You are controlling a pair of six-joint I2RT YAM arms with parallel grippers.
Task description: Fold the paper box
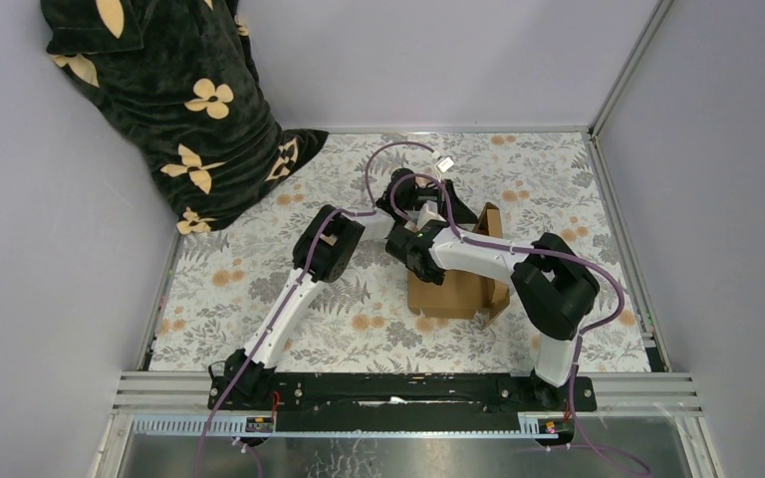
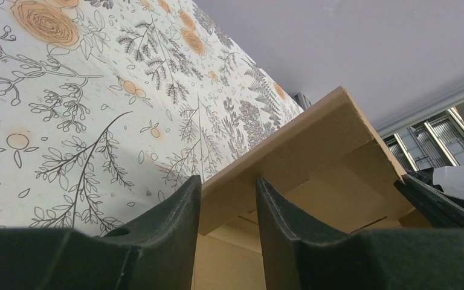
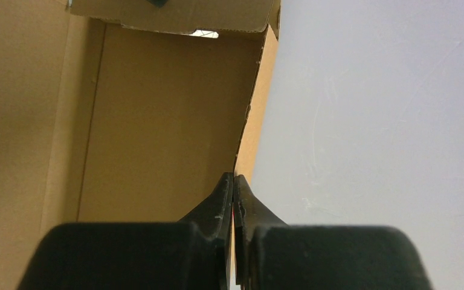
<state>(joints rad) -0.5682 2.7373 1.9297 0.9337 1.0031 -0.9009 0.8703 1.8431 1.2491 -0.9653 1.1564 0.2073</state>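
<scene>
Paper box sits open-side up, right of centre on your bench
Long axis runs near-to-far. Your left fingers straddle a raised wall, and the right fingers are clenched against a panel edge.

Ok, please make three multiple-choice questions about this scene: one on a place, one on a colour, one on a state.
1. Where does the dark flowered cloth lie?
A. At the far left corner of the table
B. At the near right corner
C. At the near edge, in the middle

2. What colour is the box?
A. White
B. Brown
C. Blue

3. How is the right gripper?
A. Wide open
B. Shut on the cloth
C. Shut on a wall of the box

Answers: 1 A, the top view shows it heaped in that corner; 2 B, it is plain brown cardboard in every view; 3 C, the right wrist view shows it pinching the wall's edge.
</scene>
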